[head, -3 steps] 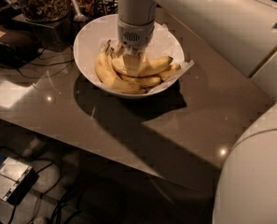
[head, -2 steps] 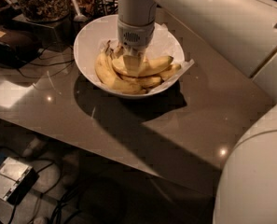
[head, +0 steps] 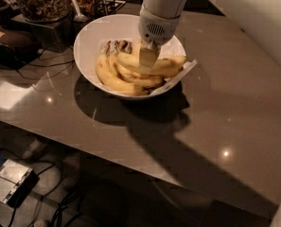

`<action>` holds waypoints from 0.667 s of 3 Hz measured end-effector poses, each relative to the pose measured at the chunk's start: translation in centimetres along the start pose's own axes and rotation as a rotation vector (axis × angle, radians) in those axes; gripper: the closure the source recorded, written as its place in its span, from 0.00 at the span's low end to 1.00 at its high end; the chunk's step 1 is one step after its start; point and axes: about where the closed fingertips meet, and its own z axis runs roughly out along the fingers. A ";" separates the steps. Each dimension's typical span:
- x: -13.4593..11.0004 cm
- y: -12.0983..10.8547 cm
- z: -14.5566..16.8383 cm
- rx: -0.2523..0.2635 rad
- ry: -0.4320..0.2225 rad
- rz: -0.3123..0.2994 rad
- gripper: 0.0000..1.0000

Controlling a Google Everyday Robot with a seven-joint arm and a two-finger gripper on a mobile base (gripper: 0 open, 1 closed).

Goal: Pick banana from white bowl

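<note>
While the arm (head: pixel 164 1) comes down from the top of the view, we count one white bowl (head: pixel 88 37) on the bench (head: pixel 234 103). We count about four bananas in it, though they overlap too much for a sure number. The white wrist (head: pixel 155 28) stands nearly upright over the bowl. Its hand (head: pixel 148 56) hangs inside the rim, right at the top of the heap. The hand is closed on the top banana. The banana (head: pixel 167 66) lies uppermost, directly beneath the hand and in its grip. Its long axis runs across the picture, passing under the hand. One end points past the hand toward the paper lining (head: pixel 183 74) jutting over the rim. The other end points toward the brown stems (head: pixel 117 45) bunched at the hand's opposite side.
</note>
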 end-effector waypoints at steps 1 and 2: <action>1.0 0.4 -2.8 0.013 -0.076 0.001 1.00; 1.5 0.9 -5.1 0.029 -0.122 -0.016 1.00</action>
